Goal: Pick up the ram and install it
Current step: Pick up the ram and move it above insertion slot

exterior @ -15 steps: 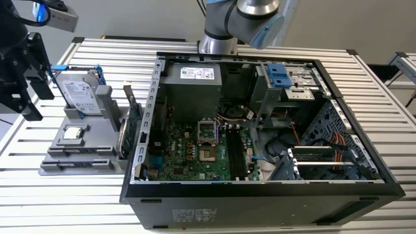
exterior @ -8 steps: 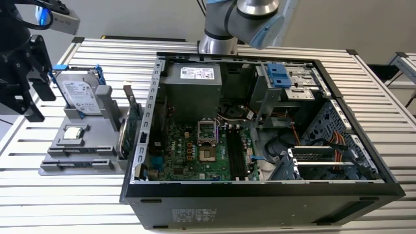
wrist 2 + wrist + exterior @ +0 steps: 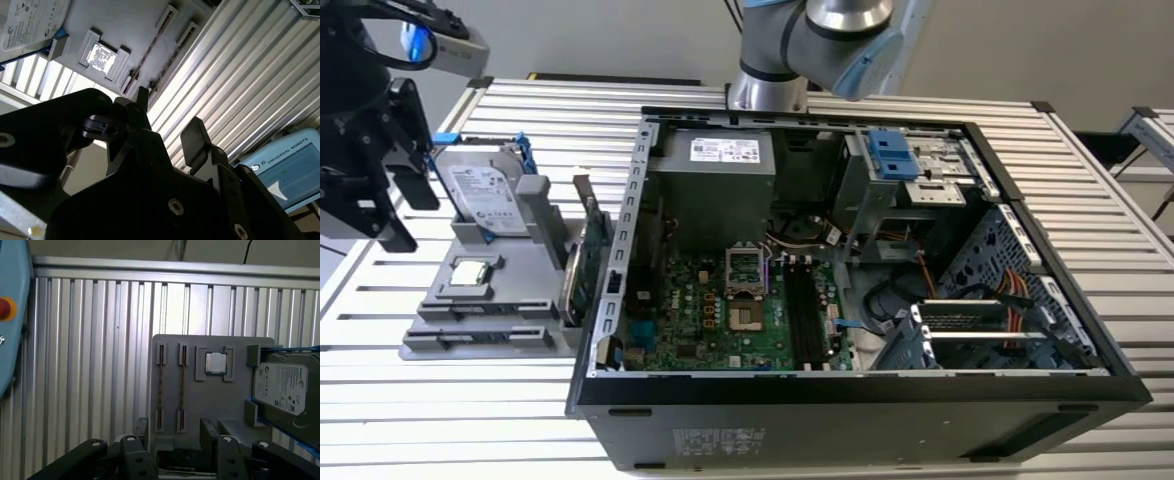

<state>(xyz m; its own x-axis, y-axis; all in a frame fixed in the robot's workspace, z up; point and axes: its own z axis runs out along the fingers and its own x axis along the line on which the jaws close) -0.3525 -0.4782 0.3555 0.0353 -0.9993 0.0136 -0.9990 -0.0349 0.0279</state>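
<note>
Ram sticks (image 3: 160,387) stood on edge as two thin strips in the narrow slots of the gray holder (image 3: 200,342), with the processor (image 3: 216,362) just beside them and the hard drive (image 3: 285,387) beyond. The gripper (image 3: 175,432) hung over one end of those slots, jaws apart and empty. The open computer case (image 3: 854,250) sat beside the holder on the slatted table (image 3: 520,100). An off-centre grasp could probably catch a slot bracket or the neighbouring stick. A tilted hold might jam the stick at its socket.
</note>
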